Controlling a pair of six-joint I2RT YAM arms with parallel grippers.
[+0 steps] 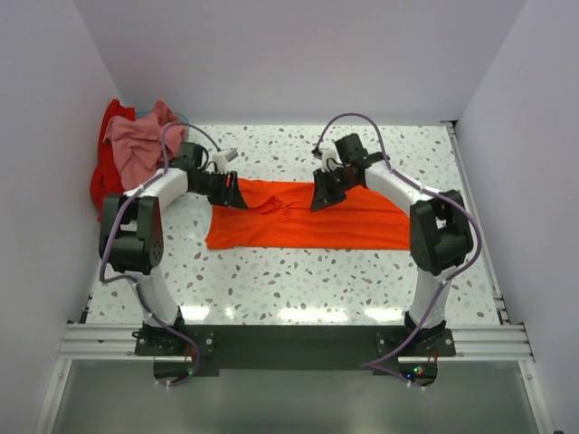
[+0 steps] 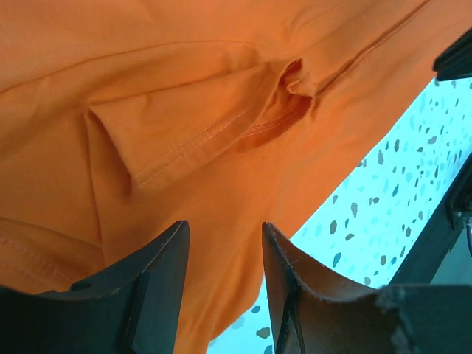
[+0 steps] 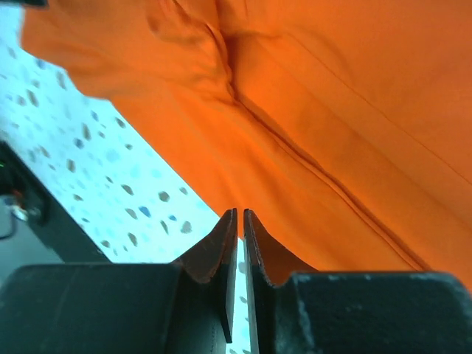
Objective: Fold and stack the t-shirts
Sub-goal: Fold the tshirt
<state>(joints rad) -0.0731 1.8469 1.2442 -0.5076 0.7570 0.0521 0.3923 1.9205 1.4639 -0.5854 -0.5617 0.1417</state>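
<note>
Orange t-shirt (image 1: 308,221): flat band across table centre, long edges running 9 to 3 o'clock.
Left gripper (image 1: 239,200): at the band's 10 o'clock corner, jaws apart above the cloth.
Right gripper (image 1: 318,202): at its 12 o'clock edge, jaws nearly together, table showing through the slit.
Pink t-shirt (image 1: 136,145), red t-shirt (image 1: 104,176): heaped at the 10 o'clock corner.
Table (image 1: 298,280): speckled top showing along the band's 6 o'clock edge.

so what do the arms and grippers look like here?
The left arm and right arm: white link shells, black joint housings, grey-purple cables looping along each. The left gripper and right gripper: black, two wedge-shaped fingers, the left's edges frayed. Black bases on an aluminium rail.
</note>
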